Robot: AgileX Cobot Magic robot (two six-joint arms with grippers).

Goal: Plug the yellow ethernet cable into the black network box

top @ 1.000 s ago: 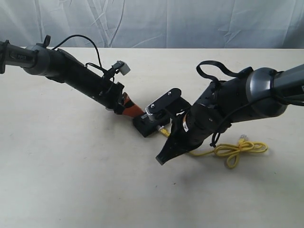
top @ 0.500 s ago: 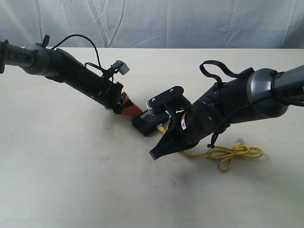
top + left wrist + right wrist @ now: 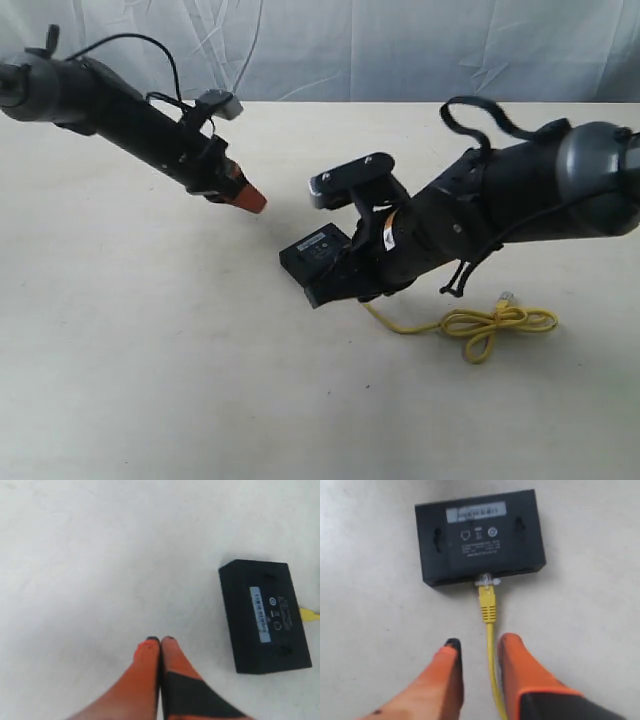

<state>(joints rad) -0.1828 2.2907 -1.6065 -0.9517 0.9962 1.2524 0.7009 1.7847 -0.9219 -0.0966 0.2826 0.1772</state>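
The black network box (image 3: 313,256) (image 3: 265,615) (image 3: 480,535) lies flat mid-table, pale label up. The yellow ethernet cable (image 3: 480,325) (image 3: 490,630) has its clear plug (image 3: 486,581) seated in the box's side port; its bow-like loop and free plug (image 3: 507,296) lie to the right. My right gripper (image 3: 479,645) is open just behind the plug, the cord running between its orange fingers (image 3: 517,652) without being pinched. In the exterior view the right arm hides those jaws. My left gripper (image 3: 258,205) (image 3: 160,640) is shut and empty, raised up-left of the box.
The table (image 3: 150,350) is a pale plain surface. A wrinkled light cloth (image 3: 330,50) hangs behind its far edge. The bulky right arm (image 3: 520,195) leans over the box's right side, a black strap looping above it.
My left gripper has drawn back up-left. The right arm has shifted and its jaws have opened off the cable, whose plug now sits in the box.
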